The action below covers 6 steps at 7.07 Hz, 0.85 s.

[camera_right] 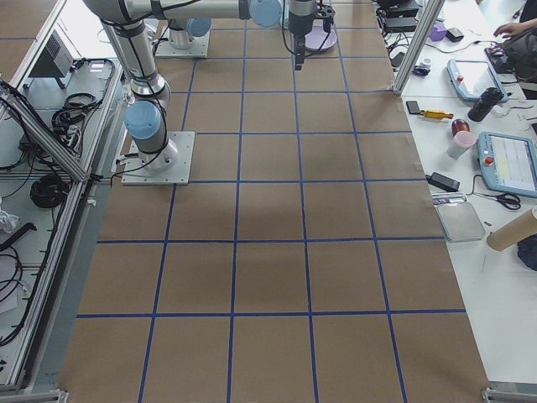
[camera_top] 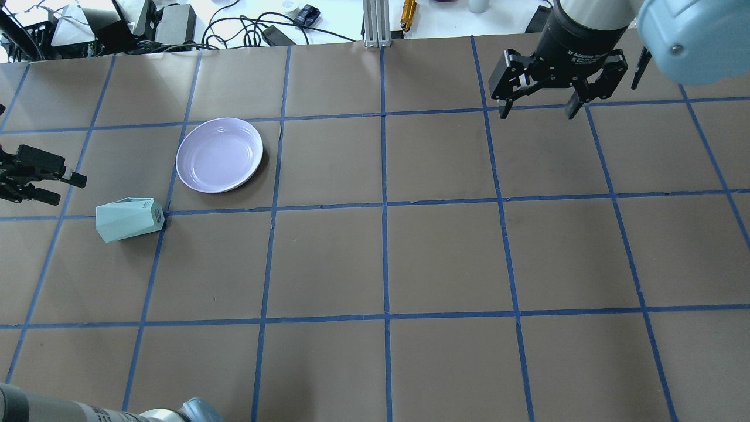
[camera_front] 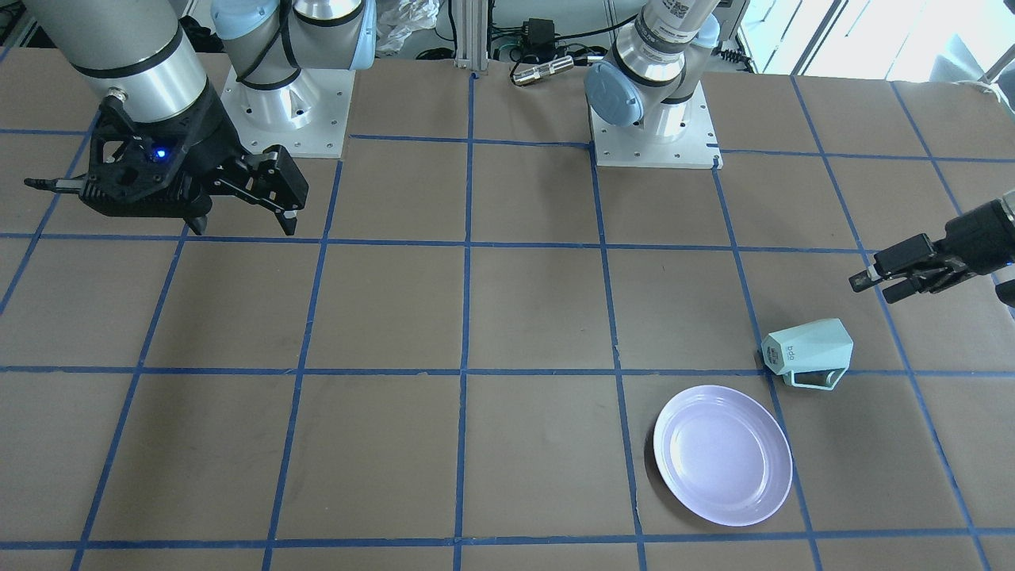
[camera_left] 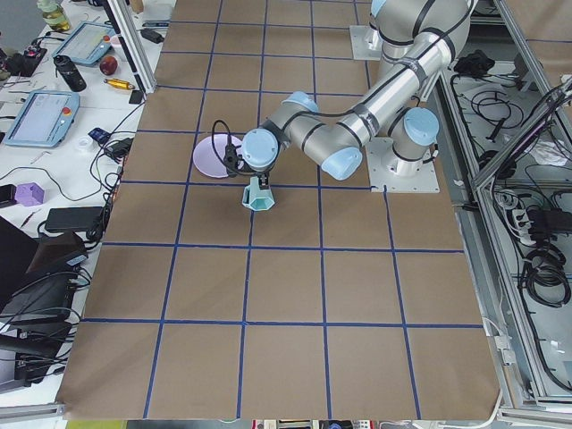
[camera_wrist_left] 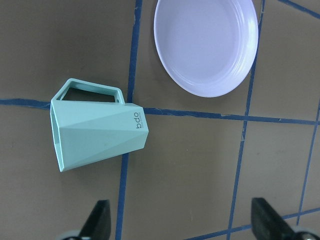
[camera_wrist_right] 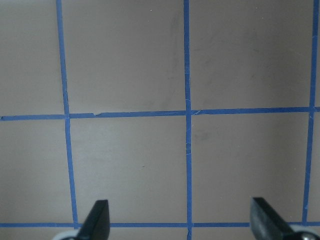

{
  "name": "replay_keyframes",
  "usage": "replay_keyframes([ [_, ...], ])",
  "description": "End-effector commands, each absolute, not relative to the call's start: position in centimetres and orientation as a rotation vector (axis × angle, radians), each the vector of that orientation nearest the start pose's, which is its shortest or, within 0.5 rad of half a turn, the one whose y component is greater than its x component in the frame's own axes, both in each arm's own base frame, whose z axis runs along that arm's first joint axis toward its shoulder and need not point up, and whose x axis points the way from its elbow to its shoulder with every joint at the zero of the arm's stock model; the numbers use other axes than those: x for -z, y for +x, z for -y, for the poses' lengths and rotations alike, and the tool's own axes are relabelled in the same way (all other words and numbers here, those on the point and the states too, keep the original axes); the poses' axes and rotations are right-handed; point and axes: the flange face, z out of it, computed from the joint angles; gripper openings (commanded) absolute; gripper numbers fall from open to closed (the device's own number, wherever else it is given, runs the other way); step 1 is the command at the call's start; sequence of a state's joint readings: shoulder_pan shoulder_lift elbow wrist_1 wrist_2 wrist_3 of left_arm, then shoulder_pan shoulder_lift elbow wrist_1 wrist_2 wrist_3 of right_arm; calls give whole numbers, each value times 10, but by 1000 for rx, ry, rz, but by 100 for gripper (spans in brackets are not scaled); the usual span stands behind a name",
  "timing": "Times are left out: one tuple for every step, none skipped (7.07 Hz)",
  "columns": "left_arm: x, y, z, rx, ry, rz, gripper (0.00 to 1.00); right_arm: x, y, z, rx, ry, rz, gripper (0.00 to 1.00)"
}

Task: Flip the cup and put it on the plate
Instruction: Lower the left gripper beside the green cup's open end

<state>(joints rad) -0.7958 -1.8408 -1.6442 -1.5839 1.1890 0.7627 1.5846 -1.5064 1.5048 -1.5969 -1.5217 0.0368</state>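
small pale mint-green faceted plastic cup w/ thin angular handle: lying on its side on the counter, not on the plate. Wide hexagonal mouth faces the left claw's side; narrower base end faces twd the middle of the counter. Handle sticks out sideways twd the plate's side, low by the surface. Small dark lettering near base end, clearest in left wrist view. Body lies across a blue tape line, base end just beside a grid crossing.

round pale lavender plastic plate w/ raised rim: flat on counter, right way up. Near the cup but apart from it, no contact. Sits farther from the robot than the cup and more twd the counter's middle. Rim overlaps a tape line.

left claw: open, two black fingers spread wide, gripping nothing. Hangs on the mouth side of the cup, apart from it. In its wrist view the cup lies ahead of the fingertips, nearer one finger, w/ the plate beyond.

right claw: open, fingers apart, gripping nothing. Hangs over the counter on robot's right half, twd the far edge, well apart from cup & plate. Wrist view: brown paper + tape lines betw. the fingertips.

flat brown paper-covered counter: marked in squares by blue tape; both arm bases stand on it at the robot's edge.
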Motion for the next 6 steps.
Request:
replay_keyframes([
  [-286, 293, 516, -24, 41, 2584, 100, -491, 145, 520, 41, 35, -3091, 100],
  [-268, 310, 514, -52, 48, 2542, 100, -491, 145, 520, 41, 35, -3091, 100],
  [-249, 319, 517, -56, 60, 2504, 100, -491, 145, 520, 41, 35, -3091, 100],
  [-230, 326, 514, -69, 108, 2438, 100, -491, 145, 520, 41, 35, -3091, 100],
  [-213, 330, 509, -66, 130, 2382, 100, -491, 145, 520, 41, 35, -3091, 100],
  [-199, 327, 510, -68, 154, 2315, 100, -491, 145, 520, 41, 35, -3091, 100],
])
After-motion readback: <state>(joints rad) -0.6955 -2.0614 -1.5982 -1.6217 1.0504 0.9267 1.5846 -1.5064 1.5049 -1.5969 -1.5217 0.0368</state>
